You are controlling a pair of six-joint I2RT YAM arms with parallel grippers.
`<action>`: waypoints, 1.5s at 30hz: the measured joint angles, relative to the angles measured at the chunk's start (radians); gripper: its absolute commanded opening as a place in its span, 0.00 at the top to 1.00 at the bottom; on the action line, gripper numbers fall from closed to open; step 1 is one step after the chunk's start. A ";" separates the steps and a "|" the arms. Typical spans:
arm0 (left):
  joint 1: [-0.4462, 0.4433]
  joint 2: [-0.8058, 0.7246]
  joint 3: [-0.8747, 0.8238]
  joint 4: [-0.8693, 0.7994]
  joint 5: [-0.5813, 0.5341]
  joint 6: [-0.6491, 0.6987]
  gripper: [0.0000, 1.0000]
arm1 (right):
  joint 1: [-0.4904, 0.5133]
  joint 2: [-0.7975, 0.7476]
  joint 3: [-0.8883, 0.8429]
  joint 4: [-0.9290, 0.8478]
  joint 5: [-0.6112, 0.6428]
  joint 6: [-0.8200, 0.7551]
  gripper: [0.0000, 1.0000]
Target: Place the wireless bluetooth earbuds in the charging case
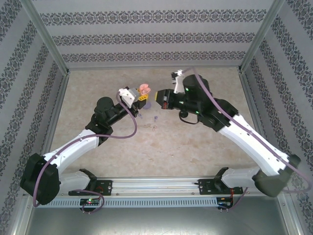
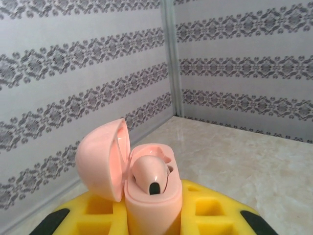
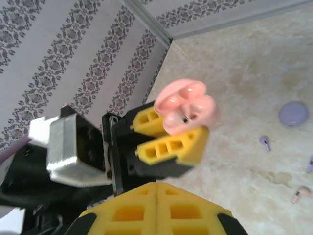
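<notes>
The left gripper (image 1: 141, 96) is squeezed tight on the open pink case (image 2: 151, 205), held up, its lid (image 2: 100, 161) tipped left. One bud (image 2: 150, 174) lies inside, dark end toward the gripper. The right gripper (image 3: 156, 193) is pinched closed, empty. A purple bud (image 3: 264, 142) lies flat on the table (image 3: 234, 68).

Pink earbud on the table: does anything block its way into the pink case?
Nothing visible does. The pink earbud lies in the open on the table; the pink case, in the left gripper, has its lid open, with a seated earbud inside.
</notes>
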 measured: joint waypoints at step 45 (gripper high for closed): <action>0.124 -0.188 -0.171 0.102 -0.137 -0.159 1.00 | 0.001 0.957 0.318 -0.431 0.201 0.371 0.51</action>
